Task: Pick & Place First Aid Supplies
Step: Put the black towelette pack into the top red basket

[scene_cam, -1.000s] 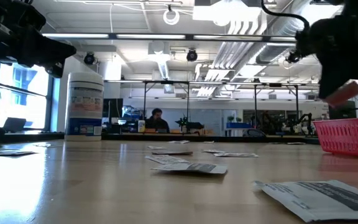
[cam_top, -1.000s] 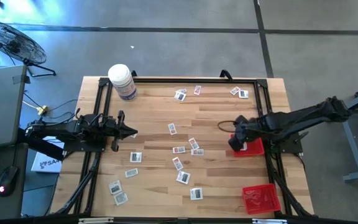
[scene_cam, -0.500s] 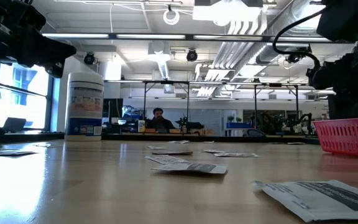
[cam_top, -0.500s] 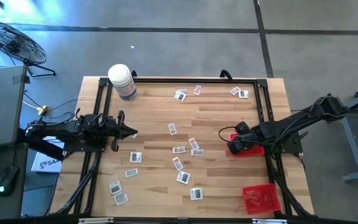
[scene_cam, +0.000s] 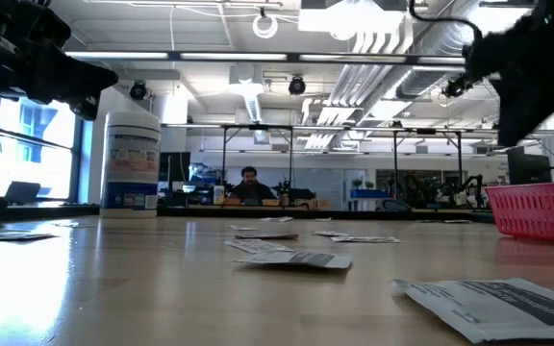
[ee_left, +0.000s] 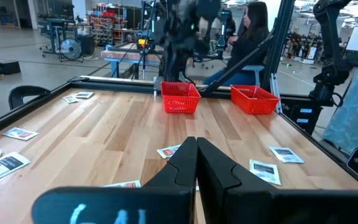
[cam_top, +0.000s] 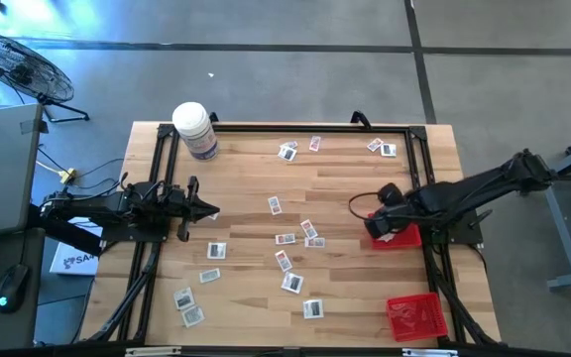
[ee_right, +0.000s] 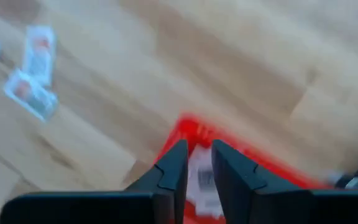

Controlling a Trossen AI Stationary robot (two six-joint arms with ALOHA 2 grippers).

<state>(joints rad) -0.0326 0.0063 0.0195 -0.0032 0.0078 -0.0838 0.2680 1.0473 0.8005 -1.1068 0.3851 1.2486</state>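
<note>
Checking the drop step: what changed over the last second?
The right gripper dipped to the red basket, then lifted again. A second ago a packet hung from it; now one packet lies in the basket beneath its parted fingers, so it was released. The left gripper, the scattered packets and the white bottle stayed put.

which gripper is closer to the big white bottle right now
The left. The left gripper waits just below the white bottle in the high view; the right gripper hangs far across, over a red basket.

open tabletop, bottle at far-left corner
</note>
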